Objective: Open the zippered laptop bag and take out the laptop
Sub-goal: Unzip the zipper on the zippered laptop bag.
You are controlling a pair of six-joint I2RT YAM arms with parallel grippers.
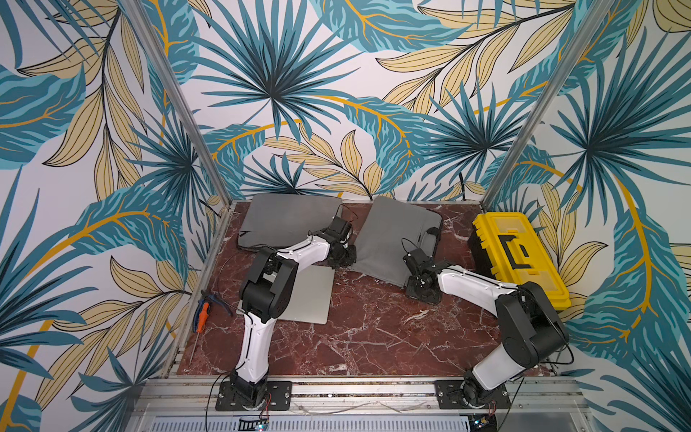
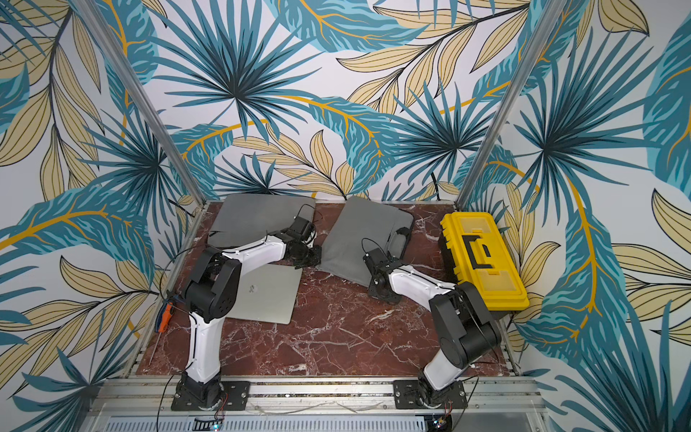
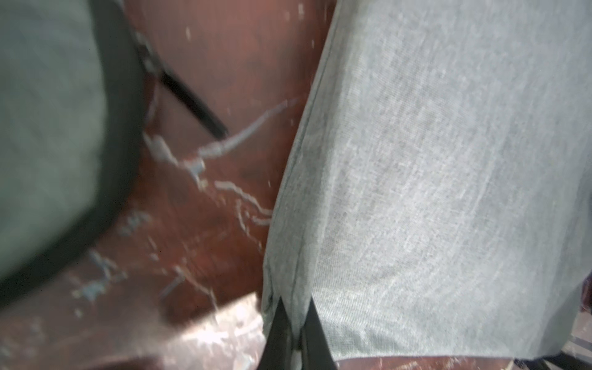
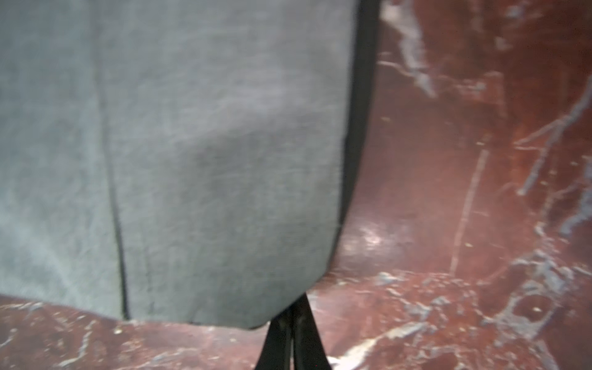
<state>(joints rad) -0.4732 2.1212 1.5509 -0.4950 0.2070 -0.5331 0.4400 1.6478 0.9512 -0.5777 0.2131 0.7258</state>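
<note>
The grey laptop bag (image 1: 392, 235) (image 2: 362, 239) lies slanted at the back middle of the red marble table (image 1: 374, 336). My left gripper (image 1: 346, 262) (image 3: 296, 320) is shut on the bag's near left corner, with a fold of grey fabric (image 3: 448, 160) pinched between its fingers. At the near right corner, my right gripper (image 1: 409, 284) (image 4: 293, 320) is shut, its tips meeting the bag's (image 4: 192, 160) black-trimmed edge. The silver laptop (image 1: 310, 299) (image 2: 269, 295) lies flat on the table outside the bag, partly under my left arm.
A second grey sleeve (image 1: 288, 220) (image 3: 48, 128) lies at the back left. A yellow toolbox (image 1: 519, 258) stands along the right edge, close to my right arm. An orange-handled screwdriver (image 1: 202, 316) rests on the left frame rail.
</note>
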